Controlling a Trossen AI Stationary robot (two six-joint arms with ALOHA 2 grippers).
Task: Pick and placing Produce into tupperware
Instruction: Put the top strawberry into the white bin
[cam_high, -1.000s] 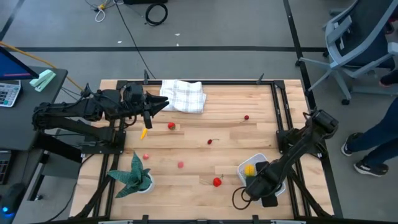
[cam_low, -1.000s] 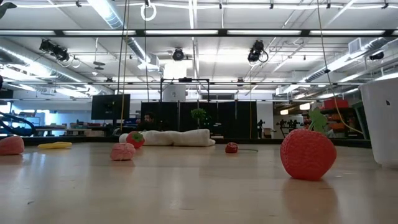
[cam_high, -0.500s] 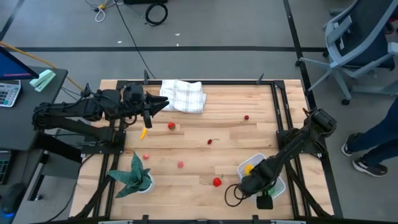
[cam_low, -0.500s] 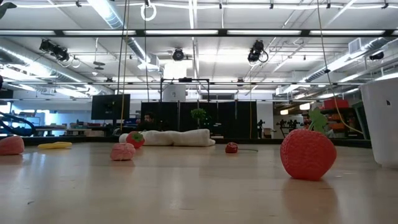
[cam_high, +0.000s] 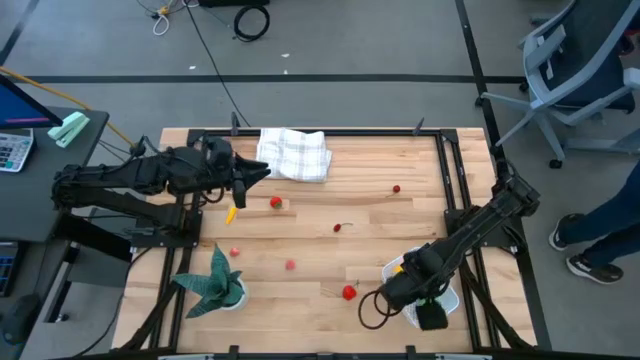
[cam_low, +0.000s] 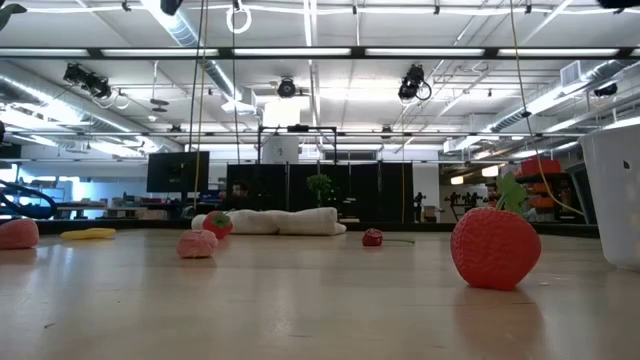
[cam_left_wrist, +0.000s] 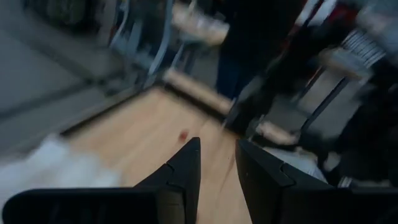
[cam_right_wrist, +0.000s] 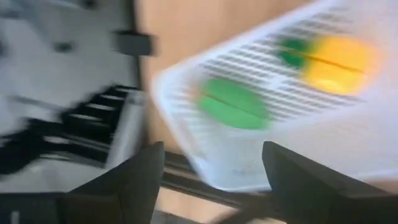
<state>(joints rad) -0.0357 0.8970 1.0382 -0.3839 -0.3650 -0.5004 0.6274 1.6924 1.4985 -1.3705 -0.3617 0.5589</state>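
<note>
Right hand sits over the near-right corner of the counter, right above the tupperware, so from overhead most of that white container is covered by the arm and only its edge peeks out. Its fingers are spread wide with nothing between them. The right wrist view is smeared, but you can still make out a green piece and a yellow piece lying on the dotted base of the container.

Left hand hangs over the far-left part of the counter, close to the checked cloth. Its fingers are only partly open and grip nothing; that view is heavily blurred too.

Loose produce is scattered on the wood: a strawberry near the container, a tomato-like red piece, a yellow piece, a pinkish piece. In the low view the tupperware is cut off at the picture's edge. A potted plant stands at the near-left.
</note>
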